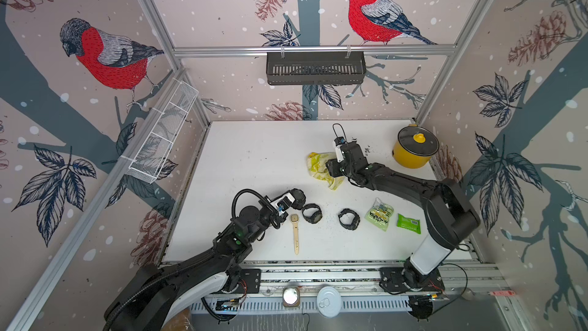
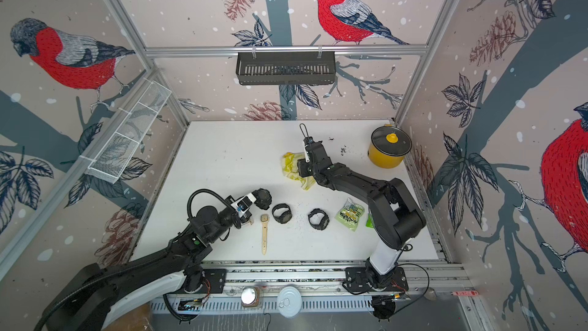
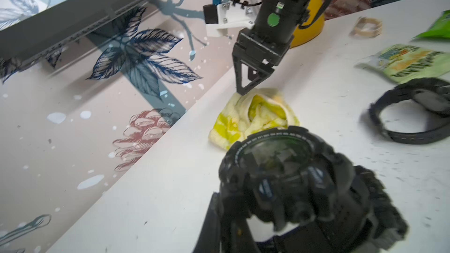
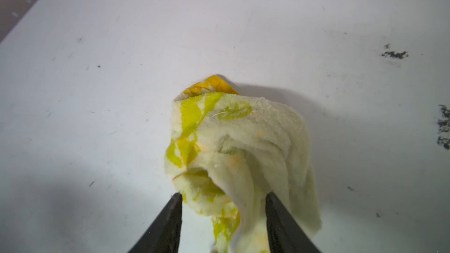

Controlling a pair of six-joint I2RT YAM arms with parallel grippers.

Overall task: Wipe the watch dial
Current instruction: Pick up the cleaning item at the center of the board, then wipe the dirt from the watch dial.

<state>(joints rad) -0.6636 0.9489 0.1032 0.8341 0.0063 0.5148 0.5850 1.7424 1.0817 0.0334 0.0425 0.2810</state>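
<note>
Firmly, the left gripper (image 3: 287, 215) clamps the black watch (image 3: 277, 161). At its one o'clock, the right gripper (image 4: 222, 197) straddles the yellow cloth (image 4: 243, 137), jaws parted.

White tabletop (image 1: 254, 160), scuffed. Yellow pot (image 1: 410, 157) in far right corner. Crumpled cloth (image 1: 318, 167) mid-table. Nearer front edge: tan-strapped watch (image 1: 296, 234), black watch (image 1: 311, 213), second black watch (image 1: 349, 219), pale green packet (image 1: 379, 214), bright green packet (image 1: 409, 223).

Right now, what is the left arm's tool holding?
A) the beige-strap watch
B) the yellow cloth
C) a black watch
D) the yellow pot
C: the left tool is shut on a black watch, which shows close up in the left wrist view.
</note>
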